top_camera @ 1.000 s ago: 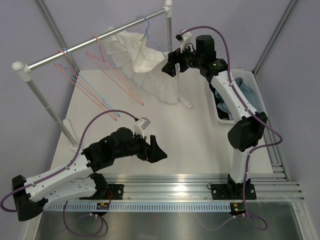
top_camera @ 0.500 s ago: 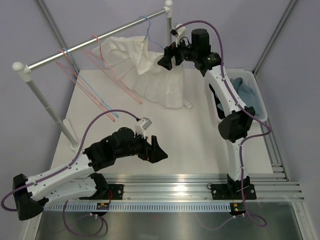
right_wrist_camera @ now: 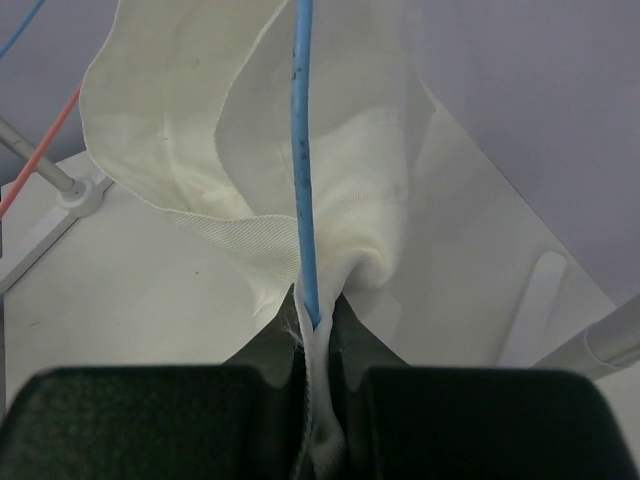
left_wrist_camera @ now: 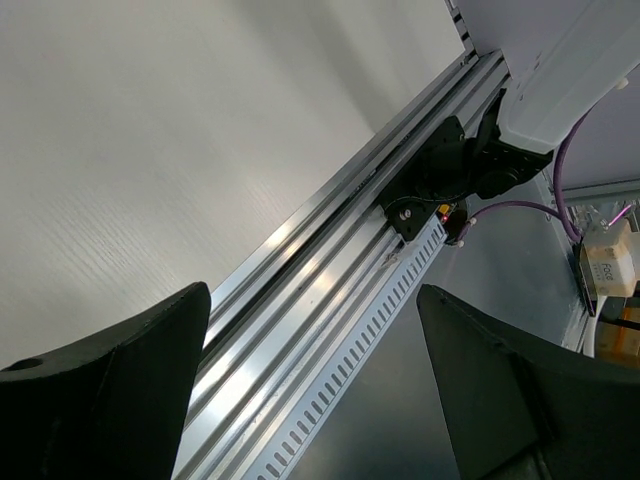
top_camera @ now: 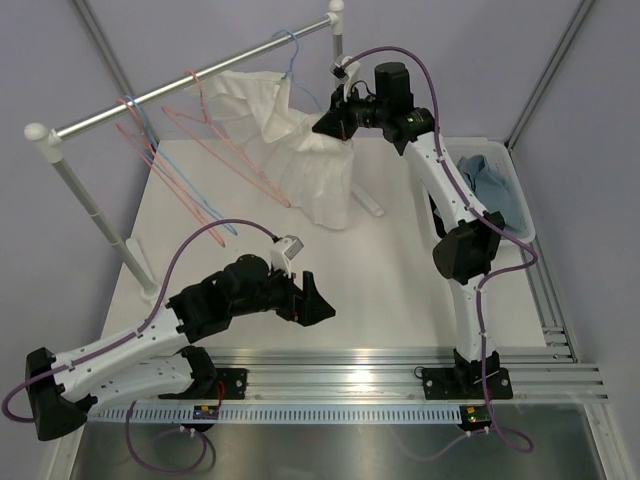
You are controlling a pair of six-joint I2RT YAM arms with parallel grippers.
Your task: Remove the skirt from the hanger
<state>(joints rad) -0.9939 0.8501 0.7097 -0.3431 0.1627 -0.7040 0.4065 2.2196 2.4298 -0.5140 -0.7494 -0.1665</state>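
Note:
No black skirt shows in any view. Bare pink wire hangers (top_camera: 235,150) hang from the rail. A white garment (top_camera: 300,165) hangs on a light-blue hanger (top_camera: 290,50) near the rail's right end. My right gripper (top_camera: 328,125) is up at that garment's right side, shut on a fold of the white fabric (right_wrist_camera: 250,170) with the blue hanger wire (right_wrist_camera: 303,150) running down into the pinch between the jaws (right_wrist_camera: 315,315). My left gripper (top_camera: 312,300) hovers low near the front of the table, open and empty (left_wrist_camera: 315,340).
The metal rail (top_camera: 180,88) crosses the back on two white posts and also carries a bare blue hanger (top_camera: 190,190). A white bin (top_camera: 505,175) holding blue denim stands at the right edge. An aluminium base track (left_wrist_camera: 330,250) lies below my left gripper.
My right arm shifted a little left at the white garment, and its jaws went from open to shut on the fabric and blue wire. The cloth swung left. The left arm stayed still.

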